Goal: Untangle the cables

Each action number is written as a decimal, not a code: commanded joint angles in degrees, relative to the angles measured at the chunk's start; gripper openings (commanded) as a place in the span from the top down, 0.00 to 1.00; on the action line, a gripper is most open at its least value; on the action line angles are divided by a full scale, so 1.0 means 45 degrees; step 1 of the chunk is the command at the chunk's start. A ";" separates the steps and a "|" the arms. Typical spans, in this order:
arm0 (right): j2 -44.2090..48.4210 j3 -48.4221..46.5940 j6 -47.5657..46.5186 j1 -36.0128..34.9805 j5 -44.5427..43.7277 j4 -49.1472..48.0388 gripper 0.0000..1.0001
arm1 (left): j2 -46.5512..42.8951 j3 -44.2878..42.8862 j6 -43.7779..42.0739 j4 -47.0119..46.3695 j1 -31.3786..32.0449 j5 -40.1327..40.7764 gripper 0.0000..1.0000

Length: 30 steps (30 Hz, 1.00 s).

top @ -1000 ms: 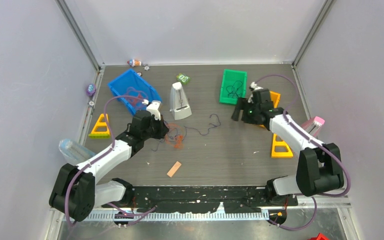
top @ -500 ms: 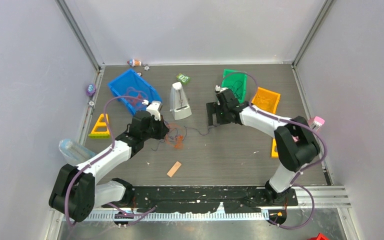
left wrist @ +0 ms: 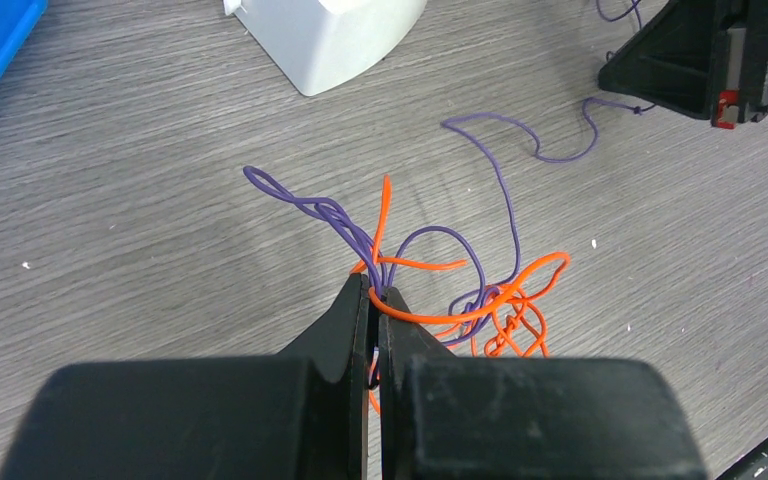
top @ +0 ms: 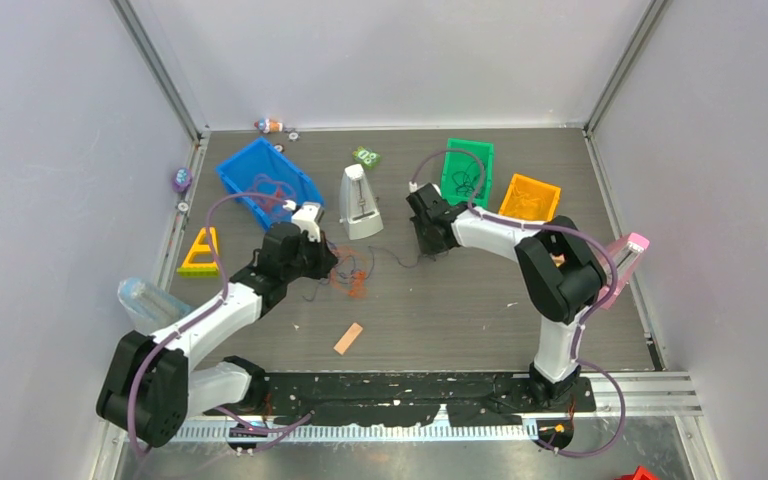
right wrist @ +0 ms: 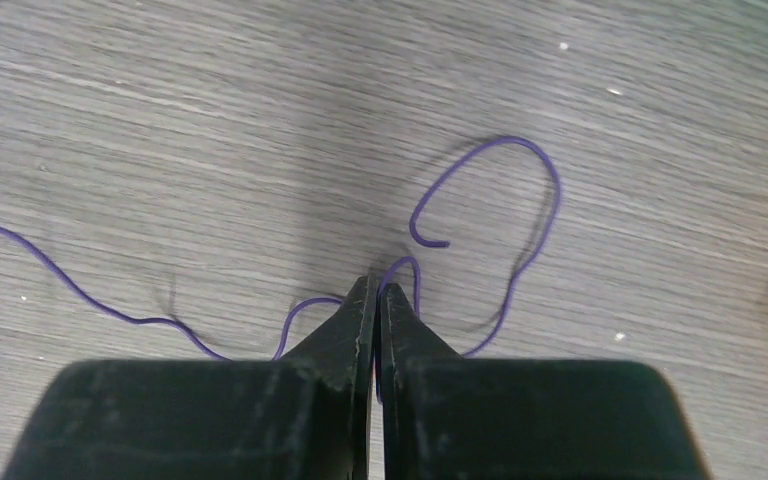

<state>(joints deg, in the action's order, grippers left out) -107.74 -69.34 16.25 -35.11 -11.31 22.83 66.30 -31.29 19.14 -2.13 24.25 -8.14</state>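
Orange and purple cables (left wrist: 490, 305) on grey wood-grain table (left wrist: 160, 220).

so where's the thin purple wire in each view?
Top external: thin purple wire at centre, between left gripper and right gripper.
Left wrist: wire at centre, running up-right from shut left gripper.
Right wrist: wire looping at centre, above shut right gripper.
Shared landmark: right gripper, pinching the wire.

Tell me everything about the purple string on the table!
The purple cable is very thin, bendy and smooth, like plastic-coated wire. It lies in loose wiggles on the grey wood-look table. One end is tangled up with the orange cable, and the shut left gripper pinches both there. From that tangle it snakes across to the right gripper, which is shut on it near its other end. That free tip curls round like a hook.
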 commanded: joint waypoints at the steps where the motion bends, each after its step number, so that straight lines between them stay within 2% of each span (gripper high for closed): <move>1: 0.1701 0.0209 0.0114 0.0424 -0.1009 0.0258 0.95 | -0.0516 0.0177 0.0085 -0.0743 0.0031 0.0516 1.00; 8: 0.5460 0.1918 0.0960 0.2152 -0.1382 0.0827 0.95 | -0.0852 0.0357 0.0442 -0.0467 -0.0013 0.1905 1.00; 14: 0.8928 0.3075 0.2445 0.4295 -0.3916 0.1826 0.95 | -0.0908 0.0348 0.1001 -0.0034 -0.0293 0.3110 1.00; 22: 1.3163 0.2860 0.3033 0.6631 -0.5454 0.2846 0.95 | -0.0385 0.0162 0.1767 0.0439 -0.1101 0.3373 1.00; 24: 1.3941 0.2915 0.2855 0.6753 -0.5077 0.2484 0.95 | -0.0299 0.0118 0.1780 0.0435 -0.1223 0.3179 1.00; 25: 1.4137 0.2922 0.2737 0.6760 -0.4856 0.2377 0.95 | -0.0266 0.0100 0.1764 0.0591 -0.1243 0.3128 0.98; 26: 1.4468 0.2986 0.2263 0.6766 -0.3826 0.1941 0.95 | -0.0280 0.0051 0.1700 0.0737 -0.1248 0.3034 0.94; 28: 1.4551 0.3063 0.1764 0.6768 -0.2058 0.1597 0.95 | -0.0393 0.0020 0.1451 0.0681 -0.1248 0.2549 0.80; 30: 1.4434 0.3053 0.1238 0.6756 -0.0028 0.1456 0.95 | -0.0657 0.0138 0.1227 0.0555 -0.1248 0.2090 0.60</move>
<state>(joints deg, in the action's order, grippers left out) -42.26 -54.85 26.50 -4.69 -26.72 33.43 65.01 -29.67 26.11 1.26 18.98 4.21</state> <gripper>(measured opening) 0.071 0.243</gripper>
